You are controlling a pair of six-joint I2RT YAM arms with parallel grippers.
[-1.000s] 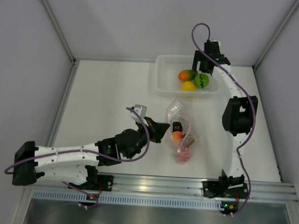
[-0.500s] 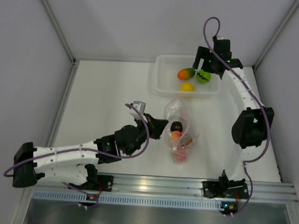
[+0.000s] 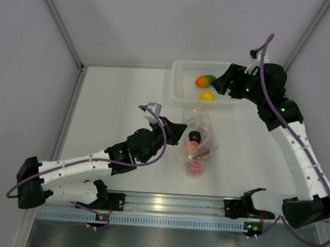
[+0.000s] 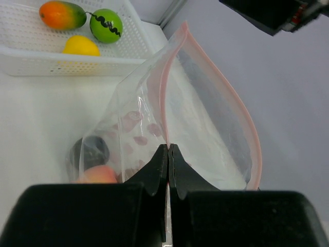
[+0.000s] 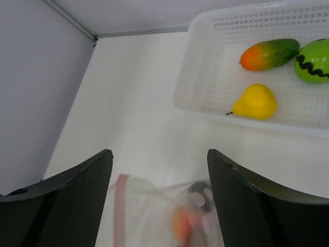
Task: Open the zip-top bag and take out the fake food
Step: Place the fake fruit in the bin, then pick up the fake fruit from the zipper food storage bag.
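Clear crinkly zip-top bag [image 4: 134,103], pink zip strip; left fingers [image 4: 160,167] pinch its edge. Perforated white tray [image 5: 216,87] (3 glossy fruits [image 5: 255,101]). Right fingers [image 5: 252,206] spread, empty, since lifted off tray.

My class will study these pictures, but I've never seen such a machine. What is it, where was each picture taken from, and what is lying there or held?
Two robot arms are bolted to the near edge of a white table. One picture looks down from above. The other two come from a camera on each wrist, so the black shapes at the bottom are that arm's own fingers. The left end effector is shut on the rim of a clear, open bag; toy fruits lie inside. The right end effector is open and empty, by a white tray holding a mango, a yellow pear and a green fruit.
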